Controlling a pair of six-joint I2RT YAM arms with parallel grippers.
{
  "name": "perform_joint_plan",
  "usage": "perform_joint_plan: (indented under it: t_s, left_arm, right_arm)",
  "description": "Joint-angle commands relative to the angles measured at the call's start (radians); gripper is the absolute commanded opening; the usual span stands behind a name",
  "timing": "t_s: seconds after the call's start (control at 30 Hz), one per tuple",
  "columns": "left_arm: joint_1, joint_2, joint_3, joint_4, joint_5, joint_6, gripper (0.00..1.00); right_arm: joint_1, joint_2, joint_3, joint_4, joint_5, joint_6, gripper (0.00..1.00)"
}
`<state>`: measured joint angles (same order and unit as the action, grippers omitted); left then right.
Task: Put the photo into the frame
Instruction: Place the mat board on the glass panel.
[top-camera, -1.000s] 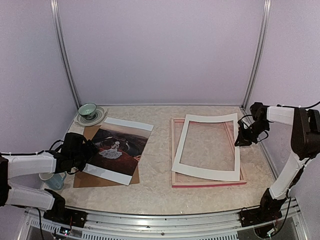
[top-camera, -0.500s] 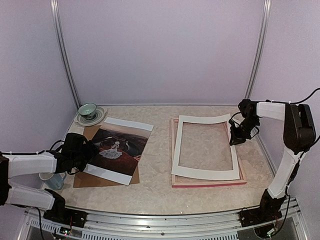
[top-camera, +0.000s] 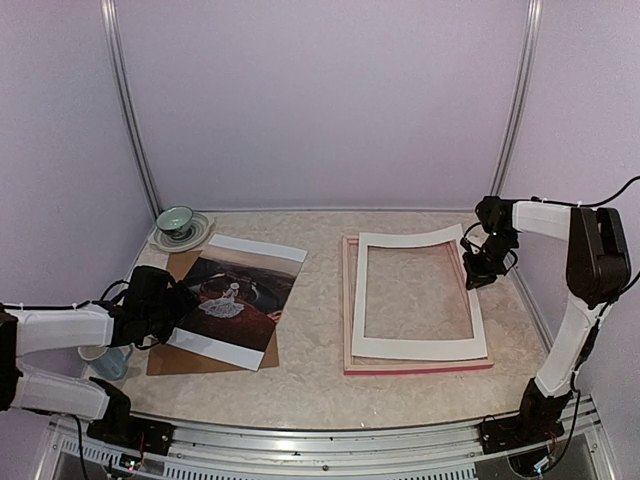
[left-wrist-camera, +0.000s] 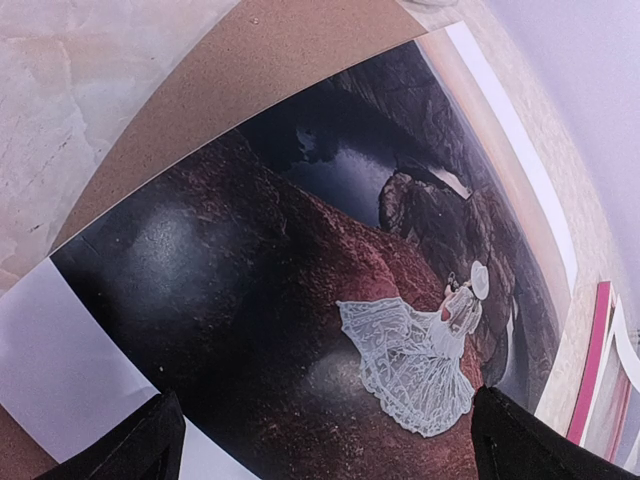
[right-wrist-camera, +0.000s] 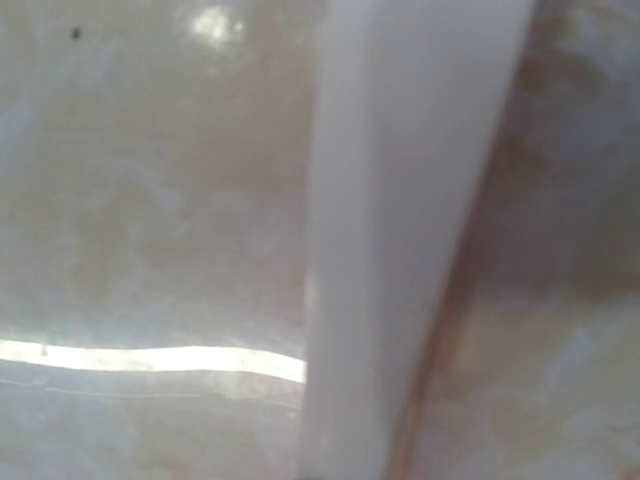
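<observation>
Top external view shows a pale, marbled stone-look table (top-camera: 300, 395) inside smooth lilac walls. The frame (top-camera: 420, 367), a large rectangle of thin rails with pink edges showing, lies flat on the right half of the table. The white mat (top-camera: 420, 348), a matte card border with a rectangular window, lies on top of it. The mat sits slightly askew, and its far right corner curls upward. The photo (top-camera: 235, 300) is on the left half, well apart from the frame. It is a glossy rectangular print, reddish-brown and black, with white margins at both short ends and a small pale figure in a lacy dress at centre. It rests on a plain brown backing board (top-camera: 170, 358), whose dull fibrous surface shows beyond two of its sides. The left gripper (top-camera: 180, 305) hovers at the photo's near left edge; in the left wrist view its black fingers (left-wrist-camera: 130, 450) are spread wide and grasp nothing. The right gripper (top-camera: 478, 270) pinches the mat's right edge, which appears in the right wrist view as a blurred white strip. A small green cup (top-camera: 176, 220) on a round saucer stands at the far left.
</observation>
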<state>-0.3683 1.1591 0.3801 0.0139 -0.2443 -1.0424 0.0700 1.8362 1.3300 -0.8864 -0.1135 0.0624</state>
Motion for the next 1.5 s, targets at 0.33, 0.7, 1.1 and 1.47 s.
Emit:
perform_joint_plan:
  t_s: [0.33,0.7,1.1,1.47]
  left_arm:
    - [-0.023,-0.006,0.011,-0.011,-0.019,0.011,0.99]
    - [-0.032,-0.008,0.013,-0.011,-0.018,0.01,0.99]
    - [-0.041,-0.033,0.012,-0.011,-0.017,0.013,0.99]
    - [-0.047,-0.033,0.018,-0.011,-0.015,0.014,0.99]
  right_arm:
    - [0.0,-0.03,0.045,-0.011,0.068,-0.042,0.11]
    - [0.065,-0.053,0.023,0.021,0.004,-0.095,0.12]
    - [0.085,-0.077,-0.013,0.029,0.04,-0.095,0.12]
    - [0.08,-0.141,-0.028,0.037,0.06,-0.107,0.13]
